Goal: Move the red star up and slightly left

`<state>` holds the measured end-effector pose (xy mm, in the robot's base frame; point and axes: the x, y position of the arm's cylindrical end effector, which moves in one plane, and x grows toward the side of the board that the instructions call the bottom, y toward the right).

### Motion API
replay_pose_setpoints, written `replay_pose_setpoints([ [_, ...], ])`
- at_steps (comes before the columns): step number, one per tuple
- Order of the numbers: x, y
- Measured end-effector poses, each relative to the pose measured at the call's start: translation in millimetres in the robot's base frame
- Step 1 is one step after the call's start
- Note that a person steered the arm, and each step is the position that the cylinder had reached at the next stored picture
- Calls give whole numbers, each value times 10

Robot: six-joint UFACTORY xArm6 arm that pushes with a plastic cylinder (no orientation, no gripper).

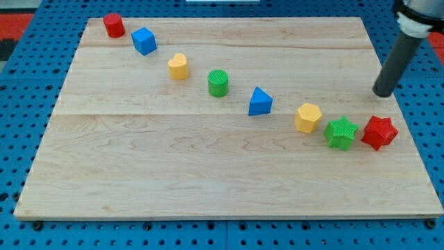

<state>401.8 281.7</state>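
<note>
eight blocks are lying in a slanting line across the wooden board [208,173], running from the lower right of the frame up to the upper left. nearest the bottom right, the red star [379,132] is sitting close to the board's right edge, with the green star [341,132] just beside it on the view's left, the two almost touching or touching; i cannot tell which. going farther up the line, the yellow hexagon [308,117] is resting near the green star, then the blue triangle [260,102], the green cylinder [218,82], the yellow block [178,67] of rounded shape, the blue cube [144,41], and at the far upper left corner the red cylinder [114,26].

my tip [382,94] is standing on the board above the red star in the frame, apart from it and touching no block. being a bare rod, it is holding nothing and has nothing to open or close.

judging from this, the push is not yet beginning: the step in hand is the approach. since the star needs to go up and slightly left, my tip is sitting on the wrong side. the next move is calling for travelling round the star's right side, clear of it, to a spot below and a little to its right, then pushing upward with a slight leftward lean, taking care not to nudge the green star.
</note>
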Motion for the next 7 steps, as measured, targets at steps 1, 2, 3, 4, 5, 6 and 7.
replay_pose_setpoints([
  [1, 2, 36],
  [2, 2, 73],
  [3, 17, 281],
  [4, 192, 623],
  [5, 292, 635],
  [6, 432, 501],
  [7, 791, 382],
])
